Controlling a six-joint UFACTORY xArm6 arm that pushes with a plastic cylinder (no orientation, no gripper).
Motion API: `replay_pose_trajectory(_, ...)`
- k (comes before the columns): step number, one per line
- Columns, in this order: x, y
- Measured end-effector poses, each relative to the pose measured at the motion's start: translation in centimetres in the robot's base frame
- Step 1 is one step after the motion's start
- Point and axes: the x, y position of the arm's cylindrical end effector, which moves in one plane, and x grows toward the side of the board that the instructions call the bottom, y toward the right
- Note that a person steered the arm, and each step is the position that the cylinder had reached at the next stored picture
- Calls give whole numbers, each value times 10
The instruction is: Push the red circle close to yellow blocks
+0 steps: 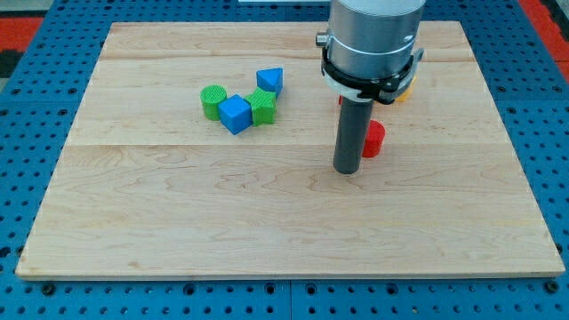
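The red circle lies on the wooden board, right of centre, partly hidden behind the rod. My tip rests on the board just left of and below it, touching or nearly touching its left side. A yellow block peeks out behind the arm's grey body, above and to the right of the red circle; most of it is hidden. A small bit of another red block shows left of the rod, under the arm.
A cluster sits at the upper left of centre: a green cylinder, a blue cube, a green block and a blue triangle. The wooden board lies on a blue pegboard.
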Motion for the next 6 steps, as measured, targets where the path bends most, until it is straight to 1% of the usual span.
replay_pose_trajectory(1,-32,4)
replay_pose_trajectory(2,-45,20)
replay_pose_trajectory(3,-27,25)
replay_pose_trajectory(4,-34,43)
replay_pose_trajectory(5,-53,46)
replay_pose_trajectory(6,-61,47)
